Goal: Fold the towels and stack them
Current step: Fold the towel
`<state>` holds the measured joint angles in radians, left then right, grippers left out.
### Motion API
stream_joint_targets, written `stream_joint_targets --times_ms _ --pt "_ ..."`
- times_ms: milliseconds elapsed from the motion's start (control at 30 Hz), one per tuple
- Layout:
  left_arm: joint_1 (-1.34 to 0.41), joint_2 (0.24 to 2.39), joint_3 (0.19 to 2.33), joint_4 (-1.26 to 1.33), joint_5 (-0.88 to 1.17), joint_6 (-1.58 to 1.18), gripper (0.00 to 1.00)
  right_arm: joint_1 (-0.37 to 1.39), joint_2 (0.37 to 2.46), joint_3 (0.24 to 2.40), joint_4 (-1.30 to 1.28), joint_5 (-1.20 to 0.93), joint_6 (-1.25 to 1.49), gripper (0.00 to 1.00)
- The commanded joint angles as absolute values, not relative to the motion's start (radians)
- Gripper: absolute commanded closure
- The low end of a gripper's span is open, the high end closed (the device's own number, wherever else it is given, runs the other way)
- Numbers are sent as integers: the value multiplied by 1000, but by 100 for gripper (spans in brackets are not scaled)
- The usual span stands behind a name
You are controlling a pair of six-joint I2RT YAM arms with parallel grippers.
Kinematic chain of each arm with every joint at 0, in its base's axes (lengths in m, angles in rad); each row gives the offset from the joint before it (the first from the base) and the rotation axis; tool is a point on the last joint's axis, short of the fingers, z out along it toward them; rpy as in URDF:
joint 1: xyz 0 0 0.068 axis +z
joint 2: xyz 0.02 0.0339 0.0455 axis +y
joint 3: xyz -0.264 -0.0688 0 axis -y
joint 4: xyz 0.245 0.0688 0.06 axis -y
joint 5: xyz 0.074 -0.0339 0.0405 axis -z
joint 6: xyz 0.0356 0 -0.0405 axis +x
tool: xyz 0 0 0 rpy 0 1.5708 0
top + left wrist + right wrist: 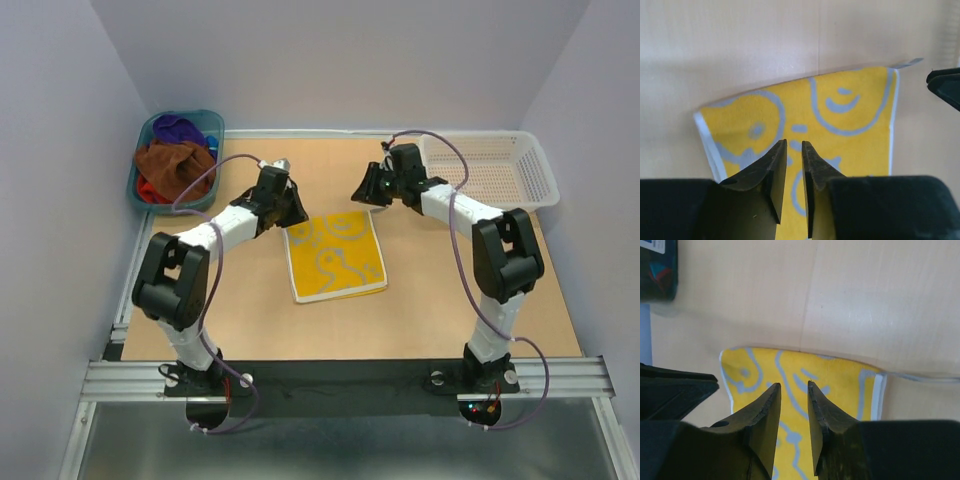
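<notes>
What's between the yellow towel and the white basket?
In the top view, only bare tabletop lies there, with the right arm reaching across above it.

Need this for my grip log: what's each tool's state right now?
Left tool: slightly open, empty, by the yellow towel's far edge.
Right tool: slightly open, empty, by the same edge.

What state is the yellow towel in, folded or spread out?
Folded, it seems: the yellow towel lies flat on the table, and doubled layers show along its near edge.
</notes>
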<state>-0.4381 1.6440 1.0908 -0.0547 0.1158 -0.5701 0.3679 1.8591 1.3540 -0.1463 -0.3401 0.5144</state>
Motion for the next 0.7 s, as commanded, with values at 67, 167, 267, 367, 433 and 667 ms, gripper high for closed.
stream_joint_targets --times_ms 67,167,267,367,433,667 --pt "-417 1790 1129 -6 163 -520 74 374 1988 1367 61 -351 572 67" --pt "-385 1822 1098 24 164 -519 75 371 2013 1306 78 -315 575 67" --pt "-365 1829 1066 34 149 -511 75 361 2010 1224 118 -249 574 68" --pt "-339 1821 1057 19 120 -489 74 339 1993 1187 127 -190 566 68" --pt "-328 1813 1061 8 104 -465 71 327 1956 1160 124 -170 537 68" --pt "-327 1740 1124 -67 63 -348 54 325 1876 1209 37 -248 315 65"
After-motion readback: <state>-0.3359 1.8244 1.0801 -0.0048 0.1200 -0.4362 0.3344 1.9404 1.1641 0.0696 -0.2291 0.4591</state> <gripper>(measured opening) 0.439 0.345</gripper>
